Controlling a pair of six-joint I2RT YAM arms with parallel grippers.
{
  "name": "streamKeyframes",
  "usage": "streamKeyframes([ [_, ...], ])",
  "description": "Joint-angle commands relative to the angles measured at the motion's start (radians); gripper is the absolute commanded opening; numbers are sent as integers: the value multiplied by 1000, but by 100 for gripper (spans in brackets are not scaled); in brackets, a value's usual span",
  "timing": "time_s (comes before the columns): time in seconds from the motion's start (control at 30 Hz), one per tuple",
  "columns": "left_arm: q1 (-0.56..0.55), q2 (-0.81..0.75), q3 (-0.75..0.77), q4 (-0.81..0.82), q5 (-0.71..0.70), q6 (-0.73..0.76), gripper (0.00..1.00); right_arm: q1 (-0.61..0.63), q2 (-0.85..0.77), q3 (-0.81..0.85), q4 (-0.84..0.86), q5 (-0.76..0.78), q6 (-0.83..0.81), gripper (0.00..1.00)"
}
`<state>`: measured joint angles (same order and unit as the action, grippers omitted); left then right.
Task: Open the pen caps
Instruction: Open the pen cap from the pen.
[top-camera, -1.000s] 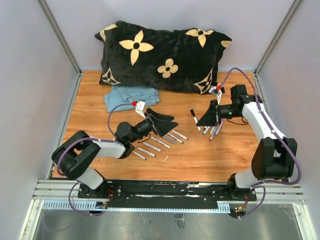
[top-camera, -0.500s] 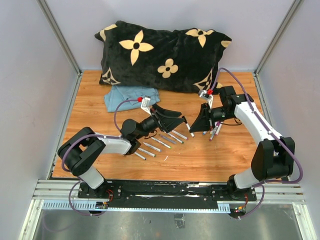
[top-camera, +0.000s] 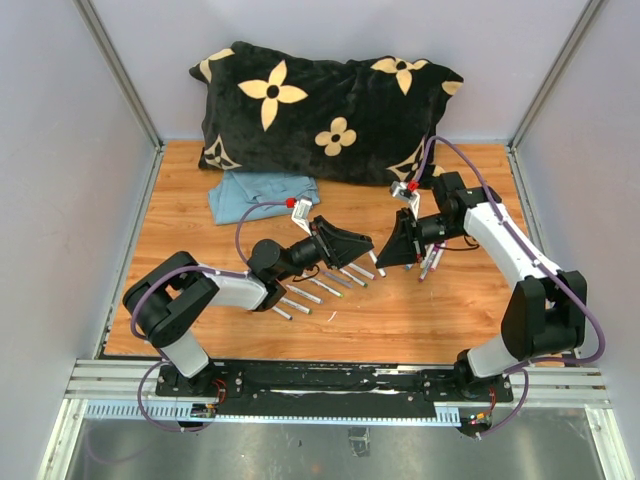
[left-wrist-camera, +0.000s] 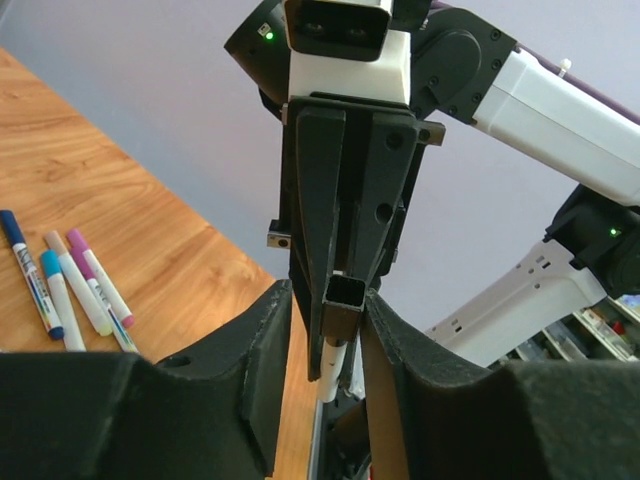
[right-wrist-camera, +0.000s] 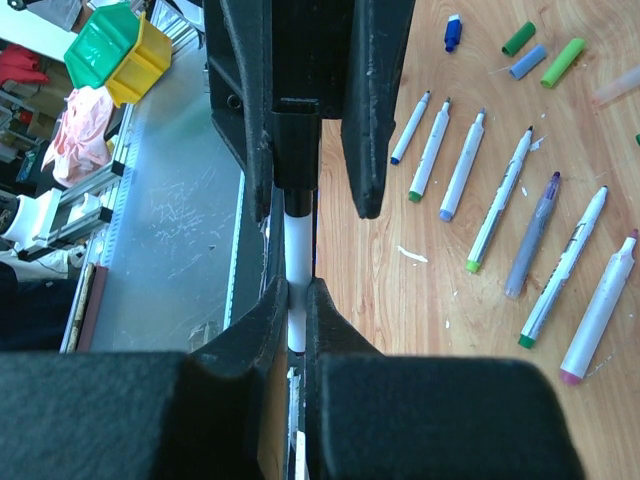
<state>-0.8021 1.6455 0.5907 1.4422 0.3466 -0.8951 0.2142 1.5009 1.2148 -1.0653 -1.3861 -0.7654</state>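
Pen caps (right-wrist-camera: 560, 62) partly dealt with, one black cap up between the two grippers.

On the brown wooden table (top-camera: 420, 310) a row of slim white and grey pens (right-wrist-camera: 500, 205) lies bare-tipped, with loose green and blue plastic caps (right-wrist-camera: 518, 38) beside them, so I'd say a good share is done. A smaller bunch of white pens (left-wrist-camera: 78, 290) wears coloured caps and is left to do. The right gripper (right-wrist-camera: 295, 292) is clenched on the slim white pen barrel (right-wrist-camera: 295, 262), held off the table. The left gripper (top-camera: 368, 244) brackets the small black cylindrical cap (right-wrist-camera: 295, 150); whether it bites yet I cannot tell. Cap and pen share one long axis, running from gripper to gripper, capped end pointing into the left gripper, tail toward the table's near edge.
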Motion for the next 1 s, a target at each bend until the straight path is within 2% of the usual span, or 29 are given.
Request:
streamKeyframes([
  [0.0,-9,5,30,25,16,14,37,28,11,26,-20,14,-20,1],
  [0.17,-9,-4,23,27,14,14,41,33,14,24,-17,22,-17,1],
  [0.33,-9,-13,19,34,15,9,40,36,13,19,-2,31,-3,1],
  [0.47,-9,-18,17,37,14,10,25,39,13,17,9,38,7,1],
  [0.6,-9,-18,16,36,19,9,2,47,12,9,30,47,28,2],
  [0.63,-9,-17,15,40,20,9,1,47,9,12,32,47,31,5],
  [0.77,-12,-9,8,60,15,-2,0,47,-15,-10,76,16,77,28],
  [0.87,-15,0,9,70,12,-4,0,55,-57,-64,239,8,212,41],
  [0.97,-17,2,7,75,0,-2,0,72,-109,-117,392,32,346,45],
])
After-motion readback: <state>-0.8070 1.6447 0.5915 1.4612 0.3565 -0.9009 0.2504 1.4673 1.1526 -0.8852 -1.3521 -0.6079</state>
